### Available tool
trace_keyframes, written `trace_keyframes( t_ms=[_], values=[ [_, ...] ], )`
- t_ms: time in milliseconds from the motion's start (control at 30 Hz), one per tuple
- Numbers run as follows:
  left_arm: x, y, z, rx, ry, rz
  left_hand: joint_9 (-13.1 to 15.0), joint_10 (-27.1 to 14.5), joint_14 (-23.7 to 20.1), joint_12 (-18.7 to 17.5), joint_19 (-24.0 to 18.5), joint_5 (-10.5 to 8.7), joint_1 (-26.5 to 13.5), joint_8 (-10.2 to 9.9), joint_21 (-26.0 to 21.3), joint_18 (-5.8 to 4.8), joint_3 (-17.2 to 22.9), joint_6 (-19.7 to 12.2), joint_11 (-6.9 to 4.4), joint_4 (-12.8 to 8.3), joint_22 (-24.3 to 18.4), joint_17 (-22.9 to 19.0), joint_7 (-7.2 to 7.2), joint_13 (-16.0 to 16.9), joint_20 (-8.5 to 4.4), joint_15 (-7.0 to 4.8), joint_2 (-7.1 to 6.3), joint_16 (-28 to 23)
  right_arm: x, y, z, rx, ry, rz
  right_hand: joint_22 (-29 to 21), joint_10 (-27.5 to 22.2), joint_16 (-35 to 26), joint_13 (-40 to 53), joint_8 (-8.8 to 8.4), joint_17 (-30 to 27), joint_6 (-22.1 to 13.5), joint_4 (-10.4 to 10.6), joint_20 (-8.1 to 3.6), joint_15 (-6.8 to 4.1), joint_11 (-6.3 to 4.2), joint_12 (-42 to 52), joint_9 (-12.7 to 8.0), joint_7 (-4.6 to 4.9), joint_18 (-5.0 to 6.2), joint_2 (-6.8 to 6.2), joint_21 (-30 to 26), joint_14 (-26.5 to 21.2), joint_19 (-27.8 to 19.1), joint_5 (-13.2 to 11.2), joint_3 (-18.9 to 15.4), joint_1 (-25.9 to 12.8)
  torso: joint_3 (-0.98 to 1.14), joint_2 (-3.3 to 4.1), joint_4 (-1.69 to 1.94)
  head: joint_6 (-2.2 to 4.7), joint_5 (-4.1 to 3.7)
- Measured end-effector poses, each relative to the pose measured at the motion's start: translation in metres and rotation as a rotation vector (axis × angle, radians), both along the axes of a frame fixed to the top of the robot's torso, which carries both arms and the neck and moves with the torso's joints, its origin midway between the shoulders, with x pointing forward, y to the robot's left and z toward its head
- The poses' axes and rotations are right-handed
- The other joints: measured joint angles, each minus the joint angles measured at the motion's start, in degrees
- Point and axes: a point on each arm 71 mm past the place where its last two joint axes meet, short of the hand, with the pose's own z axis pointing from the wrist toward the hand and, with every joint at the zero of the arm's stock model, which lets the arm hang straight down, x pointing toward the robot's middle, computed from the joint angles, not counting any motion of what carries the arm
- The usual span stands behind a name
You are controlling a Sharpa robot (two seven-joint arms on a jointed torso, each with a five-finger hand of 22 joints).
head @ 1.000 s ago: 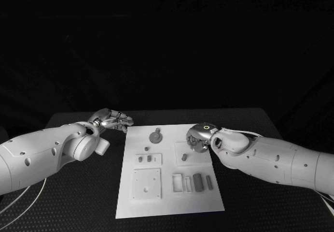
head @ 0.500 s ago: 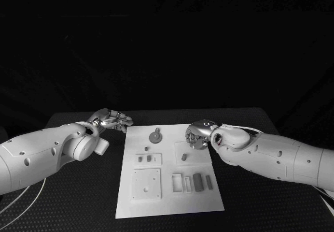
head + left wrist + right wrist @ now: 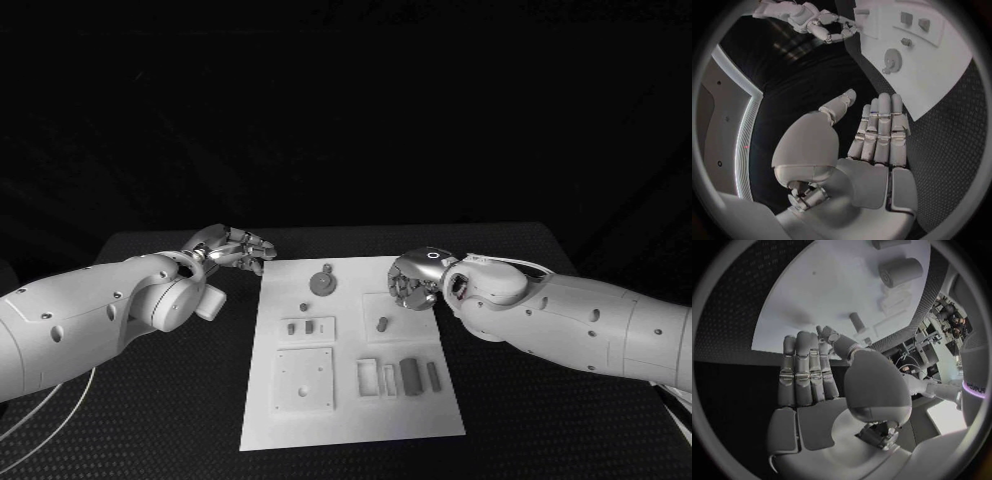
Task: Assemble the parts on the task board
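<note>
The white task board (image 3: pixel 353 410) lies in the middle of the table. On it are a grey gear-like disc (image 3: pixel 323 284), a short peg (image 3: pixel 382 323), a square plate (image 3: pixel 304 380) and several bars (image 3: pixel 400 377). My right hand (image 3: pixel 415 280) hovers over the board's far right part, with its thumb tip against its fingertips (image 3: pixel 820 335). I cannot tell whether anything sits between them. The peg (image 3: pixel 856 320) and a cylinder (image 3: pixel 900 272) lie on the board beyond the fingers. My left hand (image 3: pixel 231 248) hangs off the board's far left corner, its fingers (image 3: pixel 882 130) straight and holding nothing.
The black table (image 3: pixel 173 400) borders the board on both sides. A small plate with two little pieces (image 3: pixel 299 327) sits on the board's left half. The left wrist view shows the gear (image 3: pixel 892 59) and my right hand (image 3: pixel 826 27) across the board.
My right hand has risen slightly and its forearm has swung out. The left hand and the parts have stayed put.
</note>
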Motion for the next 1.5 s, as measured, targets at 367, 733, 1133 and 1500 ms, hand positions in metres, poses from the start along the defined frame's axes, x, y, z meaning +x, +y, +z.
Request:
trace_keyframes(
  t_ms=[367, 733, 1133, 1500],
  values=[
    [0.001, 0.002, 0.000, 0.003, 0.001, 0.005, 0.00, 0.00, 0.00, 0.00, 0.00, 0.00, 0.00, 0.00, 0.00, 0.00, 0.00, 0.00, 0.00, 0.00, -0.05, 0.05, 0.00, -0.05, 0.00, 0.00, 0.00, 0.00, -0.005, 0.004, 0.023, 0.066, -0.021, 0.022, 0.00, 0.00, 0.00, 0.06, -0.01, 0.05, 0.00, 0.00, 0.01, -0.13, 0.00, 0.00, 0.00, 0.00, -0.02, 0.00, 0.00, -0.15, -0.01, 0.00, 0.00, 0.00, -0.03, -0.04, -0.03, 0.09, 0.06],
    [0.007, 0.005, -0.001, 0.007, 0.000, 0.023, 0.01, -0.21, 0.00, 0.00, 0.00, 0.00, 0.00, 0.00, 0.00, -0.01, 0.00, 0.00, 0.17, 0.00, -0.07, 0.10, 0.00, -0.05, 0.00, 0.00, 0.00, 0.00, -0.022, 0.046, 0.029, 0.148, 0.004, 0.114, -0.02, 0.00, 0.00, 0.13, -0.03, 0.04, -0.01, 0.00, 0.01, -0.10, 0.00, 0.00, 0.06, 0.01, -0.04, 0.00, 0.00, -0.17, -0.01, 0.00, 0.00, 0.00, -0.04, -0.12, 0.03, 0.66, 1.57],
    [0.016, 0.002, -0.003, 0.008, -0.003, 0.040, 0.01, -0.22, 0.00, 0.00, -0.01, 0.00, 0.00, 0.00, -0.22, 0.00, 0.00, 0.00, 0.15, 0.00, -0.09, 0.14, 0.00, -0.10, 0.01, 0.00, 0.00, 0.00, -0.052, 0.100, 0.014, 0.212, 0.080, 0.237, 0.03, -0.01, 0.00, 0.33, -0.05, 0.10, -0.02, 0.00, 0.01, -0.03, 0.00, -0.23, 0.19, 0.01, -0.06, 0.25, 0.00, -0.24, -0.01, 0.00, 0.00, -0.25, -0.38, -0.55, 0.24, 0.64, 4.68],
    [0.019, -0.006, -0.002, 0.013, -0.022, 0.036, 0.01, -0.22, 0.00, 0.22, -0.01, 0.00, 0.00, 0.00, -0.22, 0.00, 0.00, 0.00, 0.15, 0.00, -0.16, 0.20, 0.00, -0.09, 0.01, 0.01, 0.00, -0.26, -0.071, 0.128, -0.011, 0.221, 0.134, 0.292, 0.03, -0.01, 0.00, 0.33, -0.06, 0.15, -0.02, 0.00, 0.01, -0.02, 0.00, -0.23, 0.19, 0.02, -0.09, 0.42, 0.00, -0.24, -0.01, 0.00, 0.00, -0.42, -0.77, -0.96, 0.29, -0.73, 7.84]
  ],
)
